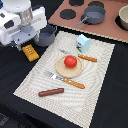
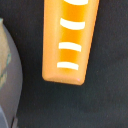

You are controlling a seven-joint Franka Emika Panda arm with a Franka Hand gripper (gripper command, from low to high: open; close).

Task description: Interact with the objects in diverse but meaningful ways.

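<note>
Arm: the Panda's gripper point(image 1: 29, 41) hangs at the upper left of the exterior frame, directly over the ridged yellow-orange block point(image 1: 31, 52).
Fingers: open wide; nothing appears to be grasped.
Block: lies flat on the black bench point(image 1: 107, 95), just off the left edge of the striped placemat point(image 1: 100, 70); in the wrist view the block point(image 2: 67, 40) fills the upper centre, long axis running up the frame.
Neighbours: a grey pot point(image 1: 47, 35) stands just beside the block; its wall shows at the wrist view's edge point(image 2: 7, 75).
Elsewhere: small red tomato point(image 1: 70, 61) on the tan round plate point(image 1: 59, 69) mid-mat; brown sausage point(image 1: 51, 92) lower left; carton point(image 1: 83, 42) upper centre.
Likely step: picking up the block.
Doing it well: descend straight, close across the narrow width rather than the length, centre over the ridges, and keep clear of the pot.
</note>
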